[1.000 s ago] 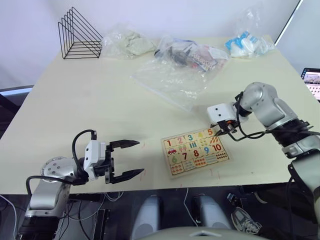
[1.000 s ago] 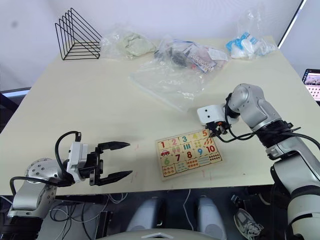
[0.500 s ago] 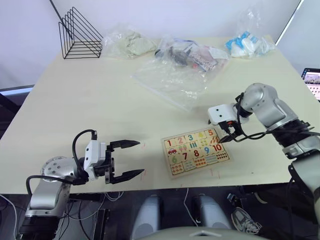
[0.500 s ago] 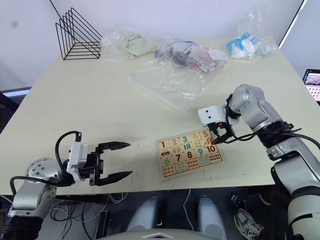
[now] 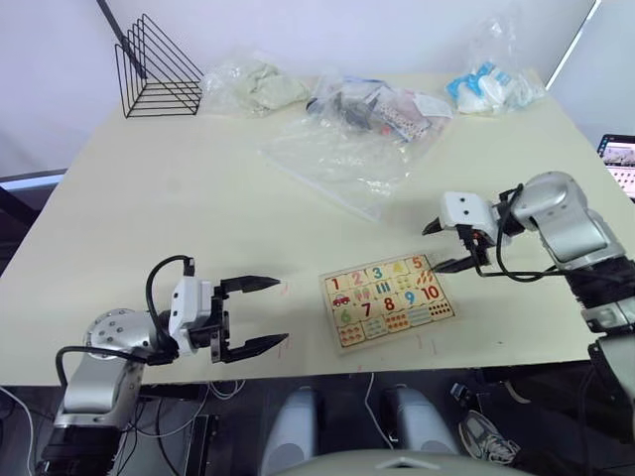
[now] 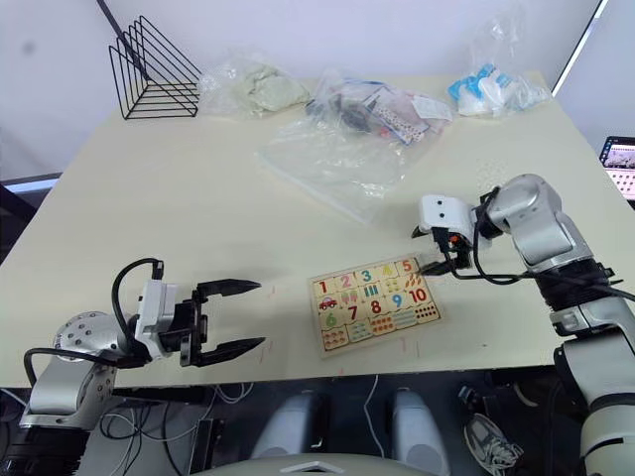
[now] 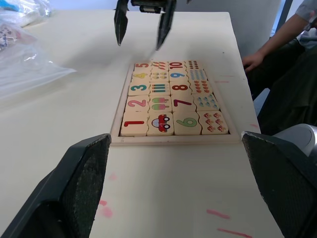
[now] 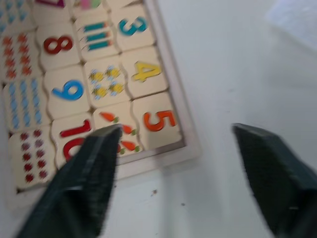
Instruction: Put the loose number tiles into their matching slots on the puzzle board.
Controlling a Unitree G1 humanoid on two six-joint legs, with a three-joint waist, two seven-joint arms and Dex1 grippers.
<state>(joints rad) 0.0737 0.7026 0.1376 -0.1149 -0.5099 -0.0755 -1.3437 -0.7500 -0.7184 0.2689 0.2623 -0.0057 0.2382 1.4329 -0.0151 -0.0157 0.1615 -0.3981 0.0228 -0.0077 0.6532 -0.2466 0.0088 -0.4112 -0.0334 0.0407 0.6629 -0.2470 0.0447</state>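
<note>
The puzzle board (image 5: 389,293) lies flat near the table's front edge, right of centre. Its number tiles sit in their slots: the red 1 (image 7: 134,123), pink 2 (image 7: 138,103), green 3 (image 7: 138,89), yellow 4 (image 8: 146,72) and orange 5 (image 8: 158,121) fill one edge row. My right gripper (image 5: 431,249) hovers open just beyond the board's corner by the 5, holding nothing. Left of the board, my left gripper (image 5: 283,310) stands open and empty, pointing at the board.
Clear plastic bags (image 5: 342,149) lie across the middle and back of the table, and a black wire rack (image 5: 157,69) stands at the back left. A bag with blue items (image 5: 491,84) is at the back right. A person's arm (image 7: 277,42) shows beyond the table's front edge.
My right gripper has turned beside the 5 tile and now stands open. The left gripper has not moved.
</note>
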